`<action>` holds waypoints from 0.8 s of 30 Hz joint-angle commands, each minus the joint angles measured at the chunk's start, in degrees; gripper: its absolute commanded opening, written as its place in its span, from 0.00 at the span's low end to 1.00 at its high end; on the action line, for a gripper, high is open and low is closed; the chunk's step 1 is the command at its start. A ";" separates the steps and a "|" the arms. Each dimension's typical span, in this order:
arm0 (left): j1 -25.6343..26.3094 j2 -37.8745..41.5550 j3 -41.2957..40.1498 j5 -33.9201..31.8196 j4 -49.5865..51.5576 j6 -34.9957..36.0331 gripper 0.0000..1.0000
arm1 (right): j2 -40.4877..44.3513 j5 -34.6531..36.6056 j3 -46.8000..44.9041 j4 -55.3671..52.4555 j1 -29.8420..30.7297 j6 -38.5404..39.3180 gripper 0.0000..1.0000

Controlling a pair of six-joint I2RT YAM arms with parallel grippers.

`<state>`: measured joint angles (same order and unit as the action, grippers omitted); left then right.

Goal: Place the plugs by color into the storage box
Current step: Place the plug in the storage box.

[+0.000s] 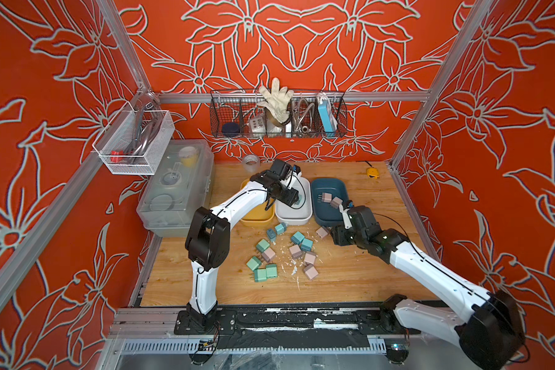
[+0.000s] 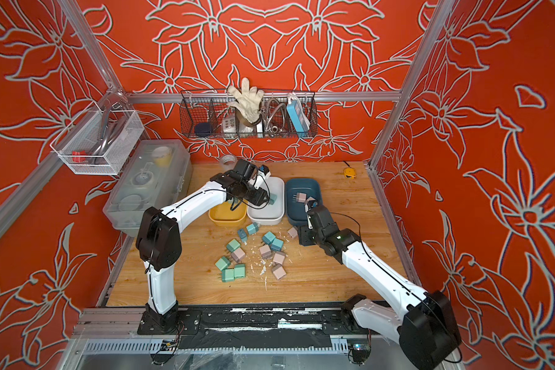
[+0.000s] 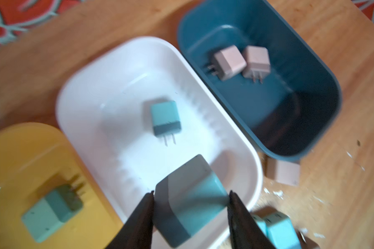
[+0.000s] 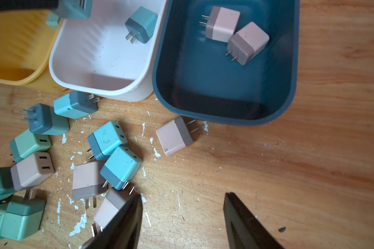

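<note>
Thirteen or so small cube-shaped plastic plugs (image 4: 107, 140) lie loose in a jumble nearest the robot on the wood-grain surface (image 1: 350, 272), mint green, teal blue and mauve-pink mixed, so most of the sorting looks undone. Each is matte with rounded corners, a darker band at the end bearing two flat metal prongs; white flecks speckle the wood around them. Just beyond the pile's edge the right end effector (image 4: 183, 196) hangs spread and empty over bare wood, probably between picks. One stray pink plug (image 4: 174, 135) lies just beside the near wall of the dark blue tray (image 3: 311, 86), prongs pointing at it. Farther on, three smooth rounded-rectangular plastic trays sit side by side, walls close together, one per colour. Two pink plugs (image 3: 229, 62) lean together in the blue one. In the yellow tray (image 3: 20, 151) rests a mint plug (image 3: 52, 210). A teal plug (image 3: 165, 120) lies on the ribbed floor of the white tray (image 3: 117, 82). Above that tray's near end, the left end effector (image 3: 190, 193) pinches a second teal plug (image 3: 190, 204) by opposite flat faces, likely for release.
</note>
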<state>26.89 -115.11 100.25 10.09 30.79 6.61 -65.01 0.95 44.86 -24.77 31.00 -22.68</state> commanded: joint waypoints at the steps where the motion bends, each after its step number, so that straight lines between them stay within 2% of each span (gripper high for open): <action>1: -1.86 -5.22 6.06 -1.78 -0.37 -0.52 0.47 | -3.07 -1.89 4.13 -0.37 -0.25 3.30 0.65; 5: -2.72 -12.28 13.81 -4.75 2.25 0.60 0.48 | -6.27 -2.74 6.70 -0.51 -0.27 4.74 0.66; 10: -2.70 -17.37 18.67 -4.87 3.53 1.21 0.49 | -8.52 -4.76 8.26 0.29 -0.30 5.17 0.66; 17: -2.73 -19.10 20.34 -6.67 4.37 1.64 0.67 | -9.73 -5.28 8.20 -0.18 -0.25 5.16 0.66; 24: -2.70 -16.26 18.56 -6.70 3.08 1.78 0.73 | -11.01 -6.53 10.33 -1.30 -0.25 5.08 0.66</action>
<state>24.05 -134.26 119.22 3.64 34.04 8.05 -75.64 -4.62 53.15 -24.84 31.00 -18.28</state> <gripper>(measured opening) 0.729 0.663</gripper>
